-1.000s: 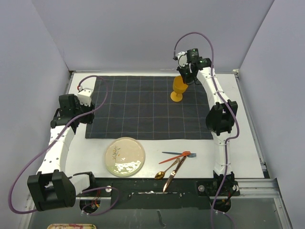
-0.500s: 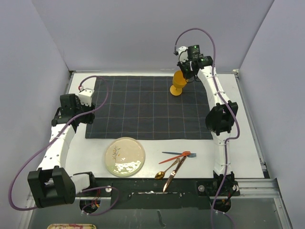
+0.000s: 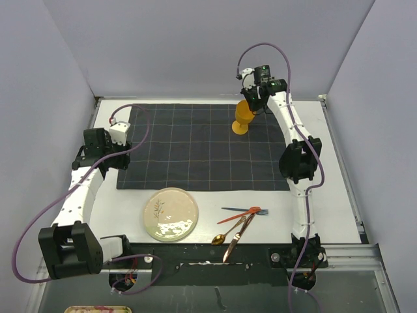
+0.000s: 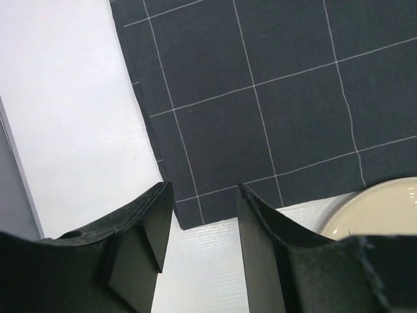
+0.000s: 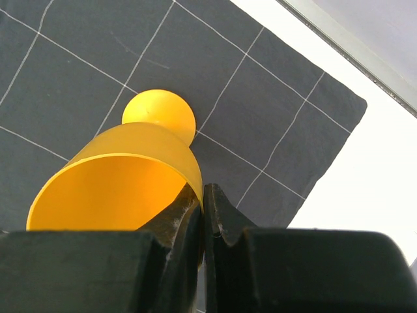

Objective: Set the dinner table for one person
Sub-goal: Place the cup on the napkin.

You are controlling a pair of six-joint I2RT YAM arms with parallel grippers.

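Note:
An orange goblet [image 3: 244, 117] is over the far right part of the dark grid cloth [image 3: 195, 150], which lies on the white dinner table [image 3: 339, 195]. My right gripper [image 3: 253, 104] is shut on the goblet's rim. In the right wrist view one finger is inside the goblet [image 5: 124, 182] and one outside, at the right gripper [image 5: 203, 192]. The round foot points down at the cloth [image 5: 260, 98]. My left gripper [image 3: 107, 156] hovers open and empty by the cloth's left edge. The left wrist view puts the left gripper [image 4: 205, 195] over the cloth's [image 4: 273, 78] near left corner.
A cream plate [image 3: 171, 213] with a plant drawing lies on the table in front of the cloth, its rim also in the left wrist view as the plate [image 4: 384, 208]. Several pieces of cutlery [image 3: 241, 222] lie crossed to its right. A metal rail [image 3: 345, 169] runs along the right edge.
My right gripper has carried the goblet a little farther back over the cloth. The left arm has shifted slightly, its gripper still open.

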